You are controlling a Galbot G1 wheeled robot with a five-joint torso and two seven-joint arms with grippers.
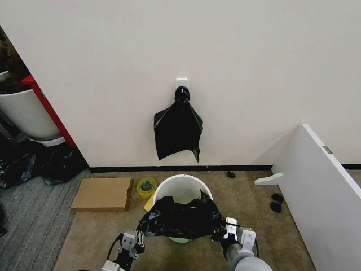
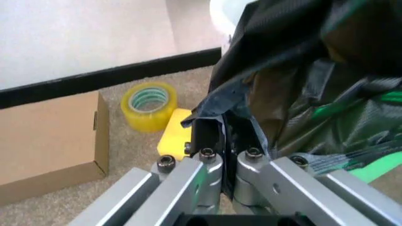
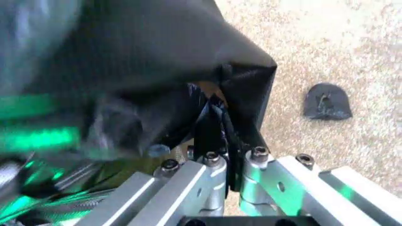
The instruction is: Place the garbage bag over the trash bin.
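Garbage bag (image 1: 179, 217) sits stretched betw both grippers, draped across the near rim of the trash bin (image 1: 179, 189), bunched and crinkly, covering the front part of the opening. Left gripper (image 1: 137, 237) is low at the bag's left end, jaws closed tight on a fold of black plastic; left wrist view confirms it, fingers (image 2: 204, 136) pinched together w/ film caught betw them. Right gripper (image 1: 225, 231) mirrors it at the bag's right end, jaws clamped on the plastic; right wrist view has the fingers (image 3: 207, 129) squeezed on a dark pleat. Bin stands on tan carpet (image 1: 237, 197), far half of its white inside open to view. Just left of the bin: yellow tape roll (image 1: 146, 186), touching or nearly so, then a flat cardboard box (image 1: 102, 194) beside that. Right side, a white panel (image 1: 321, 192) leans, small dark bits (image 1: 276, 202) near its foot. Farther back, on the wall (image 1: 254, 68), a bundle of spare black bags (image 1: 178, 129) hangs from a white hook (image 1: 181, 83). Far left, a white planter pot (image 1: 25, 116).
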